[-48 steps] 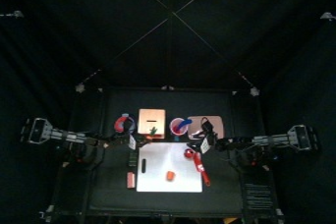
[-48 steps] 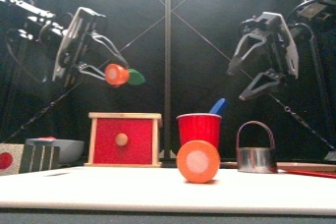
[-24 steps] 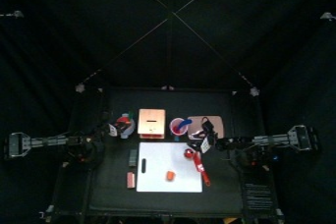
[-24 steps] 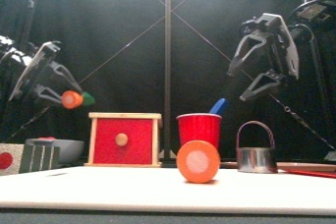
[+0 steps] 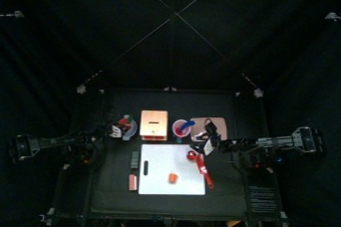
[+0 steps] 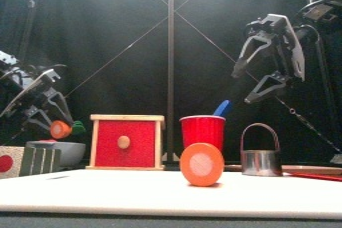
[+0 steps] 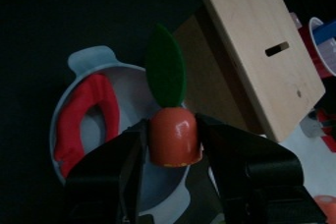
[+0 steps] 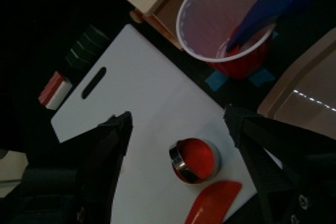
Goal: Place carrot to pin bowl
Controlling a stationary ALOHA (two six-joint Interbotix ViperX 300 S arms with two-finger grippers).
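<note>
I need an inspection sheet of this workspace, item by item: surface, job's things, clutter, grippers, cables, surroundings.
Surface: black table with a white board on it.
Job's things: carrot with green leaf held in left gripper, above the bowl, which holds a red piece.
Clutter: wooden box, red cup, metal tin, round orange piece.
Grippers: left gripper shut on carrot; right gripper open, empty, raised.
Cables: black ones along the robot arms.
Surroundings: black curtains.

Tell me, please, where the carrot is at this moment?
The carrot is held in the left hand, over the bowl. In the front view it hangs at the table's left, beside the wooden box.
</note>
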